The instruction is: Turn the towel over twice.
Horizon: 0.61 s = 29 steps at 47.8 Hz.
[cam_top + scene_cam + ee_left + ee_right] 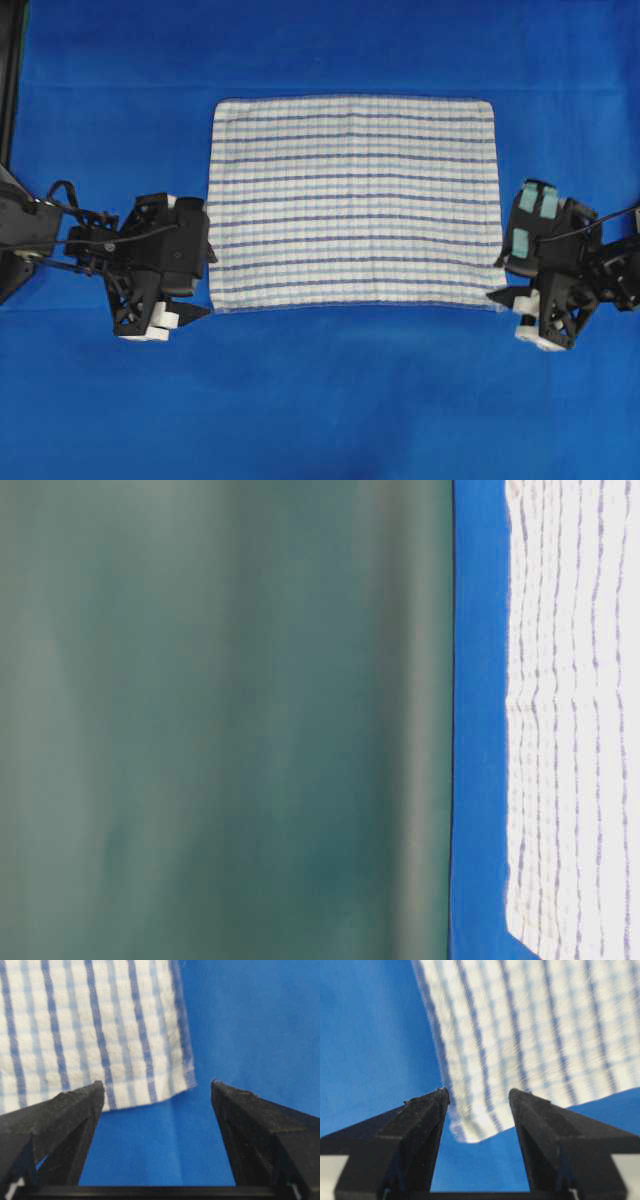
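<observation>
While my left end effector [190,312] and right end effector [505,296] move spread apart and empty by the near corners, the towel [355,200] lies flat between them, stretching away across the blue tabletop [330,400].

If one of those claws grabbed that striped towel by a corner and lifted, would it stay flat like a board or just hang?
Probably hang: the towel is thin woven cloth lying flat against the blue covering, so it looks floppy. It seems light for its spread. Pushed, its soft weave would likely bunch and wrinkle rather than slide whole.
</observation>
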Each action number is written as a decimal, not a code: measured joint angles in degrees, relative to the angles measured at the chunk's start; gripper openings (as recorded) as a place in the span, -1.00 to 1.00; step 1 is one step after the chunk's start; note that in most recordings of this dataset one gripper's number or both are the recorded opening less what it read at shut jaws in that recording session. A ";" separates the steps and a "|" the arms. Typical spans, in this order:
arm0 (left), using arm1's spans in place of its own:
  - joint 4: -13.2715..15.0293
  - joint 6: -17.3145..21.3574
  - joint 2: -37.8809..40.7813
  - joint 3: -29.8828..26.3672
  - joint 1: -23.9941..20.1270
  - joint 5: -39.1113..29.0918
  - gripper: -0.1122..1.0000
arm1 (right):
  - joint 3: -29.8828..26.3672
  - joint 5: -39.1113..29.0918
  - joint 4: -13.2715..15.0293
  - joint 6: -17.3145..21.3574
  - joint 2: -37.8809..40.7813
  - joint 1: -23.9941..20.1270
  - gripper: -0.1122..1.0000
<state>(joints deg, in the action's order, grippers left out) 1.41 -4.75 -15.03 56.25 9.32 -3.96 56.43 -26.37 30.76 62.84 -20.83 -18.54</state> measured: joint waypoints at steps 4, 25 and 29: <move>-0.09 0.18 -2.81 -0.44 -0.79 -1.49 0.63 | -0.79 -3.08 2.02 -0.09 -2.90 0.00 0.25; 0.00 2.99 -21.09 -0.35 -8.96 -2.81 0.62 | -1.14 -12.13 15.47 -2.29 -25.14 2.20 0.25; 0.00 4.66 -24.17 -0.26 -10.81 -2.99 0.62 | -1.14 -13.62 16.44 -4.31 -28.56 2.11 0.25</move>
<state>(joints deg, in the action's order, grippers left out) 1.41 -0.09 -39.20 55.99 -1.49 -6.94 55.28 -39.99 47.20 58.54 -49.39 -16.44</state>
